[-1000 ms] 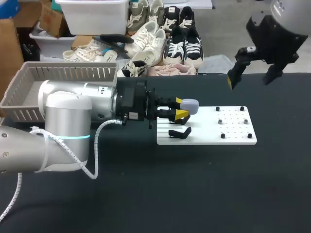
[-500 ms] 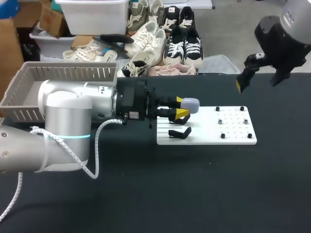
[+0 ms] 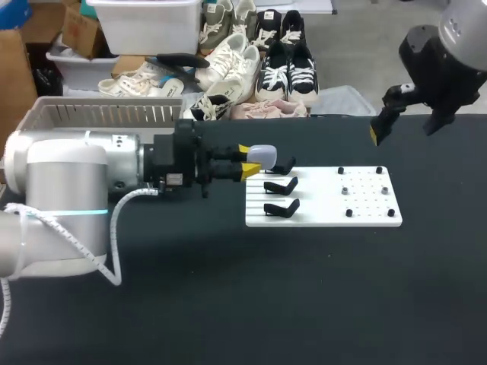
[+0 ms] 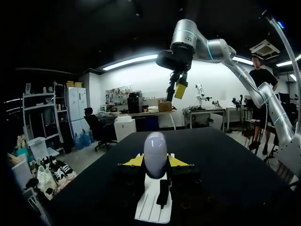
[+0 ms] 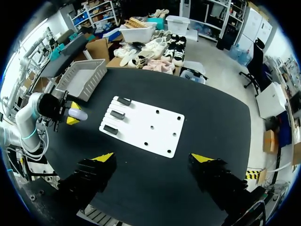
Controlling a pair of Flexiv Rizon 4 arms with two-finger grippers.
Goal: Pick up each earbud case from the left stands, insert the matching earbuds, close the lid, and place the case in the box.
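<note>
Head view, progress: late stage, judging by one case (image 3: 261,157) in the grip and off its stand, on its way to the basket.
Case position: in the air just off the 9 o'clock edge of the white board (image 3: 365,217), close to the top stand.
Stands (image 3: 280,185): three black cradles in a column along the board's 9 o'clock side, none carrying a case.
Left gripper (image 3: 247,160): clamped narrow on the case, one yellow tip on each flank, the rounded end poking out ahead of the tips.
Right gripper (image 5: 155,162): fingers spread wide with nothing between them, hanging high over the table toward 1 o'clock from the board.
Case look: small, smooth, pale lilac and egg-rounded, with a soft sheen; lid apparently shut, seam too faint to make out.
Small knobs (image 3: 345,190): several dotted over the board's 3 o'clock half, too small to tell whether earbuds.
Basket (image 3: 99,114): grey, slatted, toward 10 o'clock from the board; contents not visible.
Left to do: drop the case in the basket.
</note>
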